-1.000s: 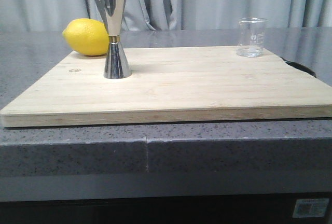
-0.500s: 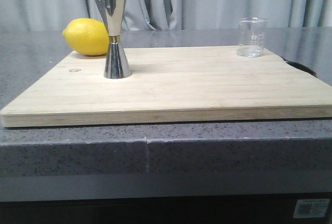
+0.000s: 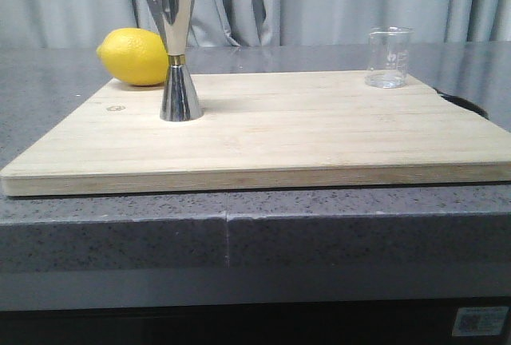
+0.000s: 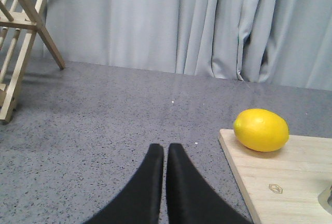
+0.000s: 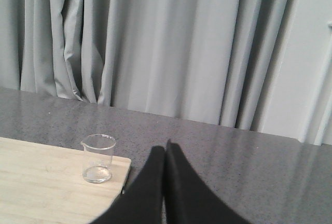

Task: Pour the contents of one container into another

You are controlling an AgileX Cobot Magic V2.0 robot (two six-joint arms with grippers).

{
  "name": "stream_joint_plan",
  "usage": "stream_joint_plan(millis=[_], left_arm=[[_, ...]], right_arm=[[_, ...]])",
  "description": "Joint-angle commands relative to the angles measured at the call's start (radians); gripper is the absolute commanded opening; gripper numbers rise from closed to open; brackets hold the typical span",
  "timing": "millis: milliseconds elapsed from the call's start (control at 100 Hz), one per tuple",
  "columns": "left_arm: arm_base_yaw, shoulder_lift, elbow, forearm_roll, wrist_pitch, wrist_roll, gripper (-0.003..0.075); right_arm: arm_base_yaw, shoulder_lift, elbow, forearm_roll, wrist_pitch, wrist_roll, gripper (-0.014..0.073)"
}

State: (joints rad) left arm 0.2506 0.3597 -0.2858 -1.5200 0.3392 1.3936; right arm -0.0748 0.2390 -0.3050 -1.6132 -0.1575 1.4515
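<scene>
Nothing has moved since the earlier front views: beaker (image 3: 389,57), jigger (image 3: 177,51) and lemon (image 3: 133,57) all keep their places. On the cutting board (image 3: 263,133), the beaker stands upright at about 1 o'clock near the far right corner, and the jigger stands upright at about 10 o'clock, just in front of the lemon. The two are well apart. Each wrist view shows its pincer pressed together and holding nothing: the left pincer (image 4: 166,149) over the grey surface (image 4: 104,120), the right pincer (image 5: 166,149) near the beaker. The task appears not yet begun. The next move likely calls for the right pincer to spread and close on the beaker's wall.
</scene>
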Motion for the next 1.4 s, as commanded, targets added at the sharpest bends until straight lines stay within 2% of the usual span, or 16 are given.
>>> stream_joint_plan(millis=[0, 250, 1390], left_arm=[[0.002, 0.002, -0.028, -0.031, 0.005, 0.004, -0.0019], [0.002, 0.002, -0.028, -0.080, 0.005, 0.004, -0.0019], [0.002, 0.002, -0.028, -0.080, -0.001, 0.004, -0.0019]], right_arm=[[-0.005, 0.008, -0.023, -0.004, 0.005, -0.003, -0.0065], [-0.005, 0.008, -0.023, -0.004, 0.005, -0.003, -0.0066], [-0.005, 0.008, -0.023, -0.004, 0.005, -0.003, -0.0066]])
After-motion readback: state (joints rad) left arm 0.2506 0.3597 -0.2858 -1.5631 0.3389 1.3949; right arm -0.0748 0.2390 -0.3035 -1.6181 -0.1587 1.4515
